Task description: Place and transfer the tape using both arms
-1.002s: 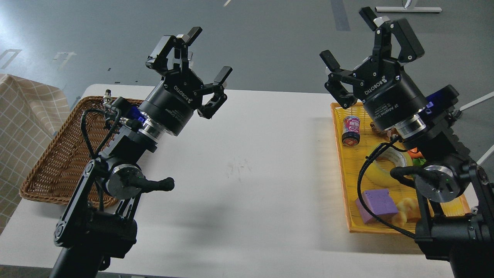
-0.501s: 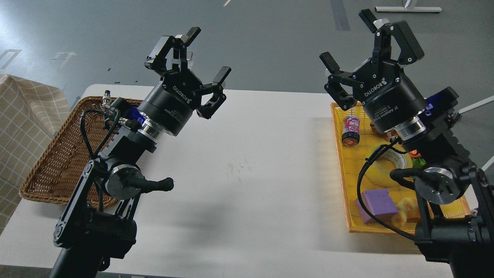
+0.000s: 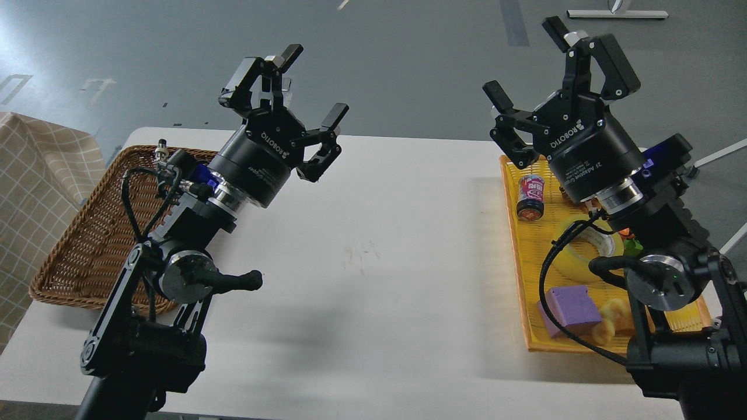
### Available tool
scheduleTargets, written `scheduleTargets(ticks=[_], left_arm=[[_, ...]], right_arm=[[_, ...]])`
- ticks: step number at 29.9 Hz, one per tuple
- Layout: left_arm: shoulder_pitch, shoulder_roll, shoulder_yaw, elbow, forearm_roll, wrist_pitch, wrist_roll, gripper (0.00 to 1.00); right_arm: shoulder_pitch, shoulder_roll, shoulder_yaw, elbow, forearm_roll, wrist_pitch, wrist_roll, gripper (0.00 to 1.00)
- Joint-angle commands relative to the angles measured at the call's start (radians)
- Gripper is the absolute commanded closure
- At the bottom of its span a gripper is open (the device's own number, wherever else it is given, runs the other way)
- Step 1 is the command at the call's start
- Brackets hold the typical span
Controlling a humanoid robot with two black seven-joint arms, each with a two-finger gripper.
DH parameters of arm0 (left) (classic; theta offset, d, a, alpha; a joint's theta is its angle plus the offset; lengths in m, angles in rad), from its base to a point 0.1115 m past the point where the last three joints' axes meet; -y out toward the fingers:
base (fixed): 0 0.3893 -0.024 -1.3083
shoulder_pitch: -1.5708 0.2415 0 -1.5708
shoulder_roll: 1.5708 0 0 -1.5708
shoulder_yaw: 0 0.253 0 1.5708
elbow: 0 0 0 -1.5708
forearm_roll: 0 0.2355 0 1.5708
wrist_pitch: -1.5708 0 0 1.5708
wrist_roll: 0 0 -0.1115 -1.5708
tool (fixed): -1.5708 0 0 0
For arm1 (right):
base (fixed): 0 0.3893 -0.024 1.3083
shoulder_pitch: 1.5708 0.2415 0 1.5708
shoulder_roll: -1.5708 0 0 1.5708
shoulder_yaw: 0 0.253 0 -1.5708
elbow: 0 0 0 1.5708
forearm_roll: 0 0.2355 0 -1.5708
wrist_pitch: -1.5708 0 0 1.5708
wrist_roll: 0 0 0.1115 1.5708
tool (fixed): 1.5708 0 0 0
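Translucent yellow tape (image 3: 575, 252) ring flat in ribbed yellow tray (image 3: 528, 280); left gripper (image 3: 312, 84), right gripper (image 3: 525, 58) both spread wide, empty.

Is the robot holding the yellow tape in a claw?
No, the tape lies in the yellow tray, and both claws are open and empty.

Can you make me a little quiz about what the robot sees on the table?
1. True or false: the tape lies in the yellow tray.
2. Which gripper is nearer the tape: A) left gripper B) right gripper?
3. Fill in: the wicker basket sits on the table's ____ side.

Key: 1 true. 2 B; both grippers are open and hold nothing. 3 left.
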Motion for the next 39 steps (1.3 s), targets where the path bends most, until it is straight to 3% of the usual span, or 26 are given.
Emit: scheduleTargets(ticks=[1, 39], left_arm=[[0.0, 0.0, 0.002, 0.0, 0.0, -0.001, 0.0, 0.02], [-0.001, 0.0, 0.003, 0.0, -0.002, 0.017, 0.0, 0.02]], right_arm=[[0.0, 0.0, 0.0, 0.0, 0.0, 0.0, 0.001, 0.0], [0.007, 0.006, -0.009, -0.002, -0.003, 0.003, 0.001, 0.0]])
